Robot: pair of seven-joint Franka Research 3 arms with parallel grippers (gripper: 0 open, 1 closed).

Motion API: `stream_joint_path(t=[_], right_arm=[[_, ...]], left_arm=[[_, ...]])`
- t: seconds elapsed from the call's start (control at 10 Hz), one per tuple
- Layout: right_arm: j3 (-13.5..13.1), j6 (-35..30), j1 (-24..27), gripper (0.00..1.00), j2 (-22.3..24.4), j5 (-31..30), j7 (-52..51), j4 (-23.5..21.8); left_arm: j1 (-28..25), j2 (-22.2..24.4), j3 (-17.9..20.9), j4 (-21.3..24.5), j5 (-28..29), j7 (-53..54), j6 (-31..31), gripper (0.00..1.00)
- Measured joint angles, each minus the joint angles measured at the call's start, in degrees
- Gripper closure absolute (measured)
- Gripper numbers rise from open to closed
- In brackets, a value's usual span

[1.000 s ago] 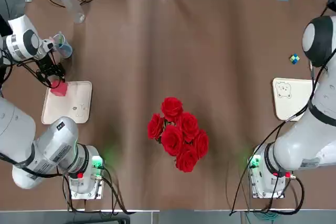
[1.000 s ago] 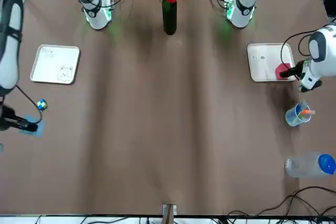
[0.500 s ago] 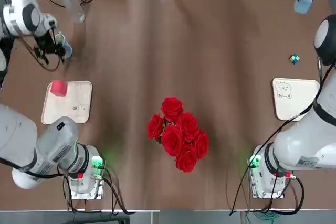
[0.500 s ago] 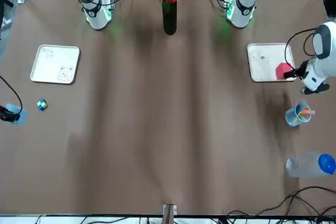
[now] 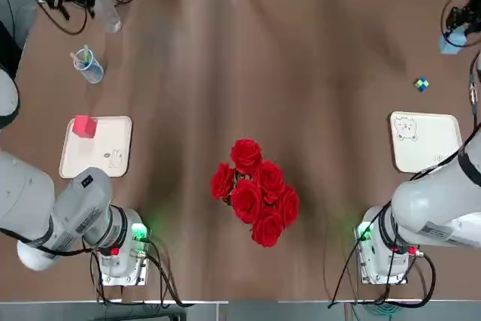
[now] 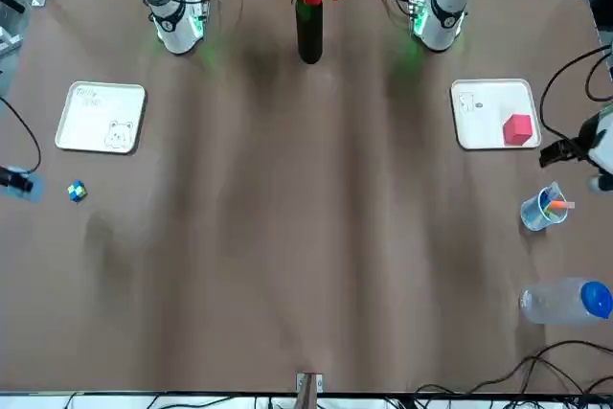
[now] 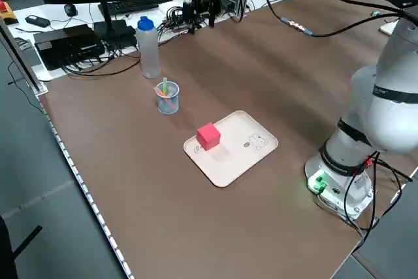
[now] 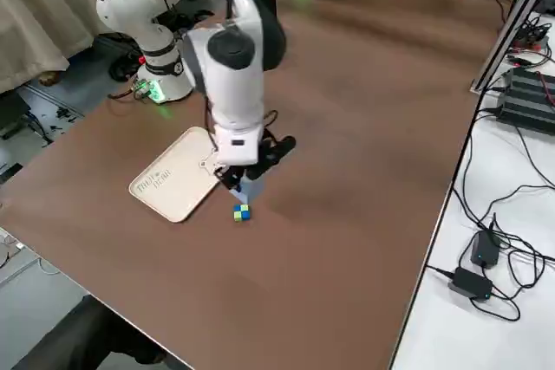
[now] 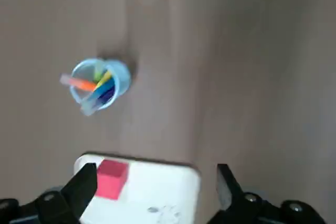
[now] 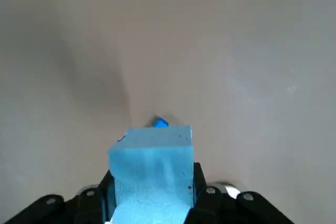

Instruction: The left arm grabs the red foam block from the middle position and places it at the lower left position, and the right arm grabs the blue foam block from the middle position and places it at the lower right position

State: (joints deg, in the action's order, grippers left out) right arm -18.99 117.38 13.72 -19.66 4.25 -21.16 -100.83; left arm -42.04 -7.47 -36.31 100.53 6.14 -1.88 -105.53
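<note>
While 1 blue block hangs pinched—right fingers pointing straight down—left fingers spread.

No word, brand or number can be read for certain. Faint grey writing stands at one corner of the cream tray with the outlined bear face, at the corner diagonal to that bear, its letters too small to make out. On the other cream tray, a few marks like letters show just beside the red block, partly hidden by it, also unreadable. Small dark label patches sit on the left arm and right arm, their print illegible.
</note>
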Motion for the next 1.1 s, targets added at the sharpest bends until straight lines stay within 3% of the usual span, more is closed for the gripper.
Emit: stream_joint_path(t=[0.2,0.5,0.6,0.8,1.1], right_arm=[[-0.04,5.62,2.18,0.42,1.58,0.0,-5.71,-5.97],[-1.53,13.6,3.09,0.42,2.61,-0.01,-11.58,-14.83],[-2.62,15.74,3.31,0.42,3.07,-0.01,-14.25,-17.33],[-3.55,20.11,4.7,0.42,3.54,-0.01,-18.32,-22.67],[-3.56,21.46,5.03,0.42,5.52,-0.01,-19.67,-27.6]], left_arm=[[8.07,-0.61,1.28,-3.37,-0.56,-6.1,1.68,0.0],[31.68,-0.17,19.26,-9.9,-1.69,-8.7,9.62,0.0],[36.72,0.35,23.29,-12.1,-2.69,-8.99,11.46,0.0],[40.57,2.08,26.03,-13.29,-3.43,-9.44,12.33,0.0],[40.53,2.89,26.23,-13.33,-4.49,-9.32,12.46,0.0]])
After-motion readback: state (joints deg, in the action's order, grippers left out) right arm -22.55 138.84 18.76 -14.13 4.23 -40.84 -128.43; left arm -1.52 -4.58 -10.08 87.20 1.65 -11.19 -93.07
